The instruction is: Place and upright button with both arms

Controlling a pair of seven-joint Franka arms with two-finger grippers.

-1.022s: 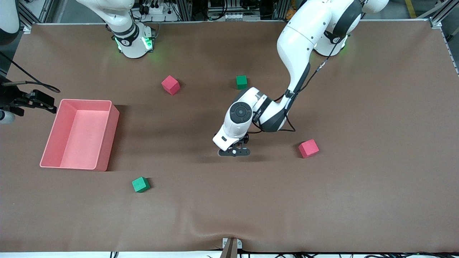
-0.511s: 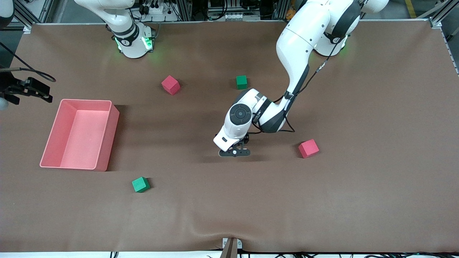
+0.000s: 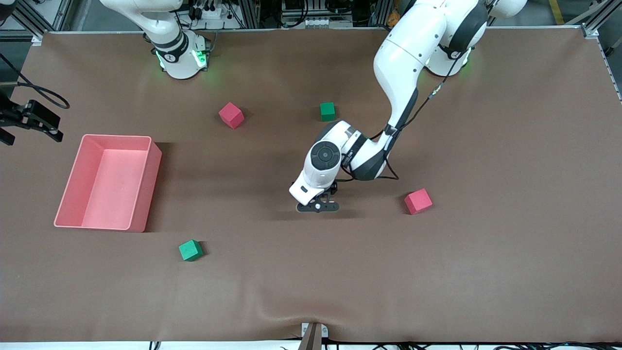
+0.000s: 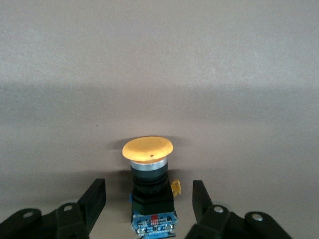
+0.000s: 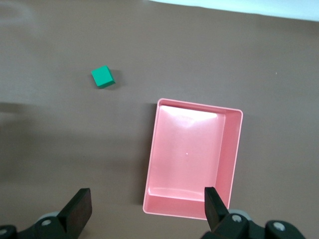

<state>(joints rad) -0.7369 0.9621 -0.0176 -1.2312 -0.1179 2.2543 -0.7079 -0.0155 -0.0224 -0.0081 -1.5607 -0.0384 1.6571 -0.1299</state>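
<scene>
button: mid-table, lying on its side between left gripper fingers, gaps both sides, ungripped | probably light, rigid; slick cap, grip boxy body | right gripper: wide, empty, over pink bin

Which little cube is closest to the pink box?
The green cube that sits nearer the front camera than the pink box, just off its corner. The other green cube and both red cubes lie more toward the left arm's end.

Button label print seemingly unreadable.
</scene>
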